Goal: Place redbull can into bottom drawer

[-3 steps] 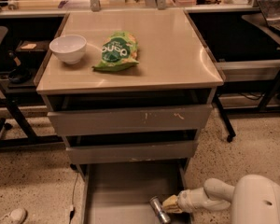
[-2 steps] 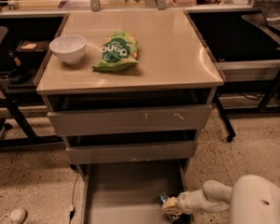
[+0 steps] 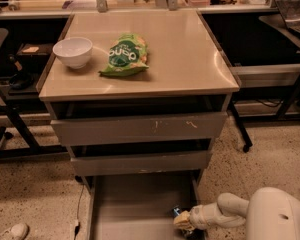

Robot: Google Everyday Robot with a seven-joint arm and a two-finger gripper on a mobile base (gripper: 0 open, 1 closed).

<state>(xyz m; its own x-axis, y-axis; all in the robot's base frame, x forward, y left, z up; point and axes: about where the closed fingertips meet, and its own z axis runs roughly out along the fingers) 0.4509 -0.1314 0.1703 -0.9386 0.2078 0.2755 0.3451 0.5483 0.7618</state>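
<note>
**Can low in the bottom drawer, release step in hand**

On the left of the desk (image 3: 190, 59) a white bowl (image 3: 73, 51) stood, and just beside it to the right lay a green snack bag (image 3: 125, 55); neither had any part in the job. Below the top, the two upper drawers (image 3: 140, 129) sat a little way out, one under the other. The bottom drawer (image 3: 130, 209) was pulled well out toward the camera, its flat grey floor bare across the left and middle.

At the right side of that floor, close to the side wall, only a small bluish-silver bit of the redbull can (image 3: 176, 212) showed. It was right against the tip of the hand (image 3: 183, 220), which reached in low from the right on the white arm (image 3: 225, 210). The hand had let go of the can, but whether the can rested on the floor could not be told.

By my reading this was the placing step, nearly finished. The next move called for letting the can settle on the floor, then drawing the hand up and back to the right without catching the side wall or knocking the can
</note>
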